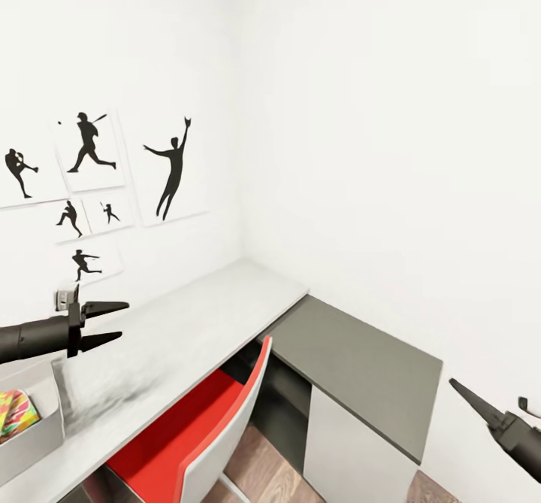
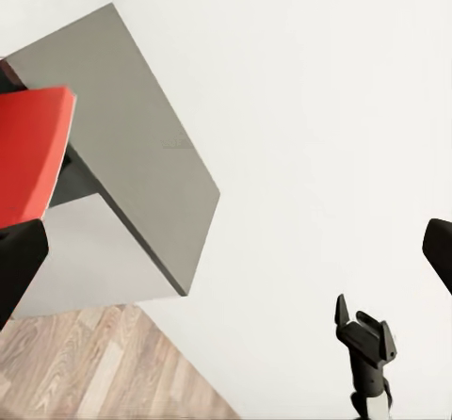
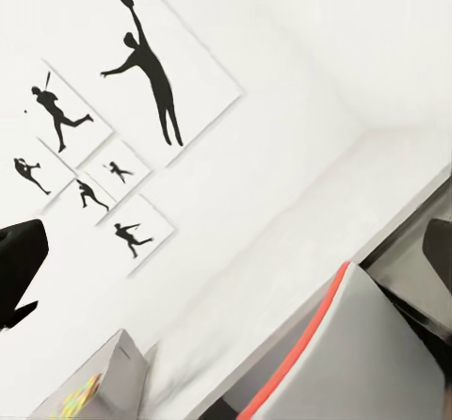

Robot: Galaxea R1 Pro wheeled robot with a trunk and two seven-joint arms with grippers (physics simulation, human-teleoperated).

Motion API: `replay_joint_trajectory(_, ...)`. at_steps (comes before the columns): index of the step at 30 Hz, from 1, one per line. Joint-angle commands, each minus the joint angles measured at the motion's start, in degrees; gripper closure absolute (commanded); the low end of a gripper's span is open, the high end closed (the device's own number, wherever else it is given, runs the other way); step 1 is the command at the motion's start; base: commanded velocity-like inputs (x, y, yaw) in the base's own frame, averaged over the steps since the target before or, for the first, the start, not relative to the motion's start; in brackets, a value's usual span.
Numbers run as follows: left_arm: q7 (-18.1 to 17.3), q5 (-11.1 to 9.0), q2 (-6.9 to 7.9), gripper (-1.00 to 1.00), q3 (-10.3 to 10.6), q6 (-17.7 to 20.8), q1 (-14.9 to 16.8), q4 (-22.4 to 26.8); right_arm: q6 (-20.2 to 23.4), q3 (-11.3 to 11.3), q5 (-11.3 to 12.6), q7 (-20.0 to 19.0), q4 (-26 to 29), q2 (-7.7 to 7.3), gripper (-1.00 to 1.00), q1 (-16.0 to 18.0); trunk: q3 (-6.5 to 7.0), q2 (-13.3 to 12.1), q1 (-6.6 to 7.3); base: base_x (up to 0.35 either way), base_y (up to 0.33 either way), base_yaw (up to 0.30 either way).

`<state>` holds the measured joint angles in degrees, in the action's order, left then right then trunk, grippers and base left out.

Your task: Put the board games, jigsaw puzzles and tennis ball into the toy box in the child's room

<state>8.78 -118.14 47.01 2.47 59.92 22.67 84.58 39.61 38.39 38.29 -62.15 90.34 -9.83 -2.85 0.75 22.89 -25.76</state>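
Toy box [image 1: 34, 431] sits at the near left end of my light grey table [image 1: 195, 322], something colourful inside. Left gripper [image 1: 105, 324] hovers just above it, jaws apart, holding nothing. Right gripper [image 1: 518, 413] hangs low right past the dark cabinet [image 1: 361, 360], also parted and empty. Red chair [image 1: 195, 428] tucked under the table.
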Motion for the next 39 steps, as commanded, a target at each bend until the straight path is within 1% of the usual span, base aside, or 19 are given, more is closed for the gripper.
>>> replay_joint_trajectory(1,0.3,-0.6,-0.04,-1.00,0.2,0.1,0.1,0.0,0.1,0.2,0.3,-0.5,0.0,-0.05,-1.00,-0.3,0.07,0.0,-0.03,0.000,0.000,-0.200)
replay_joint_trajectory(2,-0.2,-0.6,-0.20,-1.00,0.3,0.1,0.1,0.0,-0.3,0.7,0.3,-1.3,0.0,-0.07,-1.00,-0.6,0.15,0.0,-0.03,0.000,0.000,-0.200)
replay_joint_trajectory(7,-1.3,-0.6,-0.97,-1.00,0.5,0.1,0.1,0.0,-0.8,2.4,0.3,-2.6,-0.4,-0.08,-1.00,-1.0,0.53,0.0,-0.03,0.000,0.000,-0.200)
replay_joint_trajectory(10,-1.6,-0.6,-1.41,-1.00,0.6,0.1,0.1,0.0,-0.8,3.0,0.2,-2.9,-0.6,-0.23,-1.00,-1.1,0.76,0.0,-0.03,0.000,0.000,-0.200)
replay_joint_trajectory(15,-1.7,-0.6,-1.89,-1.00,1.1,0.1,0.0,-0.1,-0.9,3.3,0.2,-3.1,-0.7,-0.22,-1.00,-1.2,1.14,0.0,-0.03,0.000,0.000,-0.200)
replay_joint_trajectory(18,-1.8,-0.6,-2.03,-1.00,2.6,0.1,-0.1,-0.1,-1.0,3.4,0.2,-3.1,-0.7,-0.26,-1.00,-1.2,1.37,0.0,-0.03,0.000,0.000,-0.201)
replay_joint_trajectory(26,-2.5,-0.6,-2.21,-1.00,5.0,0.1,-0.4,-0.1,-0.9,3.5,0.3,-3.1,-0.6,-0.28,-1.00,-1.2,1.98,0.0,-0.03,0.000,0.000,-0.201)
replay_joint_trajectory(29,-2.6,-0.6,-2.20,-1.00,6.7,0.1,-0.5,-0.2,-0.9,3.5,0.3,-3.2,-0.6,-0.37,-1.00,-1.2,2.21,0.0,-0.03,0.000,0.000,-0.201)
replay_joint_trajectory(39,-2.6,-0.6,-2.16,-1.00,7.9,0.1,-0.6,-0.3,-1.0,3.5,0.2,-3.2,-0.6,-0.31,-1.00,-1.2,2.97,0.0,-0.03,0.000,0.000,-0.200)
